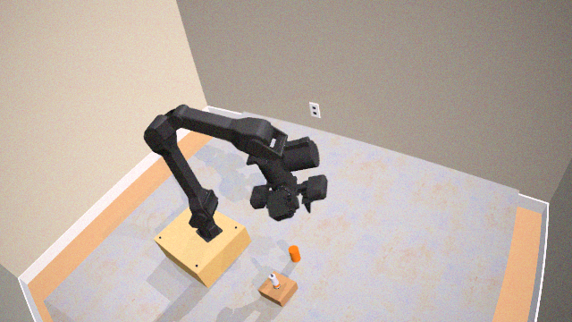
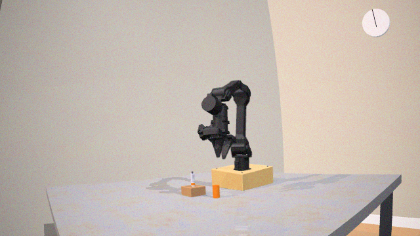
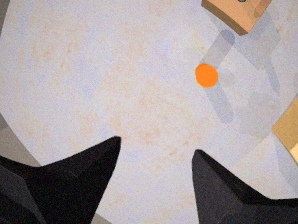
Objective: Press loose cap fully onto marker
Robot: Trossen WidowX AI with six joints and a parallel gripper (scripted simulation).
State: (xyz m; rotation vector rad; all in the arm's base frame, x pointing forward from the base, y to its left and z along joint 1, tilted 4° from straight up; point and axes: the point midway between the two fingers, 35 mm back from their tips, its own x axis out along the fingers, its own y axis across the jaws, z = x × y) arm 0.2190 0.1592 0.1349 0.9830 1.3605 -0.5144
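Note:
The orange cap (image 1: 294, 254) (image 2: 216, 191) (image 3: 206, 75) stands upright on the table, beside the holder block. The wooden holder block (image 1: 285, 297) (image 2: 191, 191) (image 3: 229, 14) carries the white marker (image 1: 274, 282) (image 2: 192, 179), which stands upright with its dark tip up and an orange band at its base. My gripper (image 2: 221, 157) (image 3: 157, 149) is open and empty, pointing down high above the table. In the wrist view the cap lies ahead of the fingers, up and to the right of the gap between them. In the top view the fingertips are mostly hidden behind the gripper body.
The arm's yellow base block (image 1: 223, 255) (image 2: 227, 178) (image 3: 290, 125) stands on the table (image 1: 380, 233) (image 2: 131, 210) (image 3: 75, 90) near the holder block. Walls rise behind the table, one with a white socket (image 1: 315, 110); a round clock (image 2: 376, 22) hangs on another.

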